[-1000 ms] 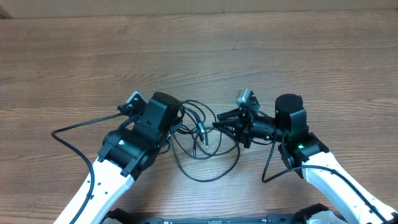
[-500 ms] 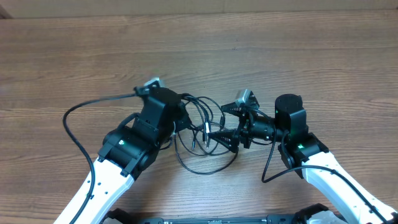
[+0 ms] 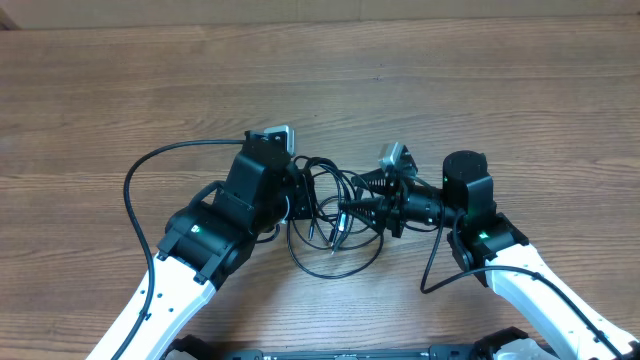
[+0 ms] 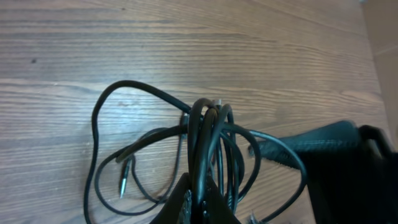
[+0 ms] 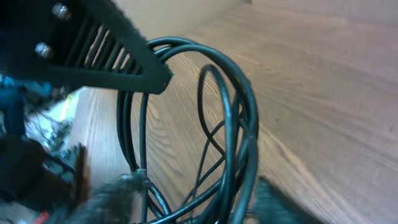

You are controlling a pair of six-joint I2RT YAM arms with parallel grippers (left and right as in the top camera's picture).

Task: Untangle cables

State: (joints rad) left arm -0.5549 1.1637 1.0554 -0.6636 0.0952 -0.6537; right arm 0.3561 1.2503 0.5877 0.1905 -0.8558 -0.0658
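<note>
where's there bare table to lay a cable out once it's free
Bare wood: the far side of the table beyond left arm and right arm, and the right end outside the right arm. Crowded: the middle, where the cables bunch between them, and the wire loop at left.

White arms (image 3: 150, 300), black wrists (image 3: 465, 180), green lights (image 3: 194, 229)

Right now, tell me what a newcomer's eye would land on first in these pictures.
A knot of thin black cables in the middle of the wooden table grabs the eye first. The left gripper is shut on a bunch of loops at the knot's left edge, while the right gripper reaches in from the right; whether it grips is unclear.
</note>
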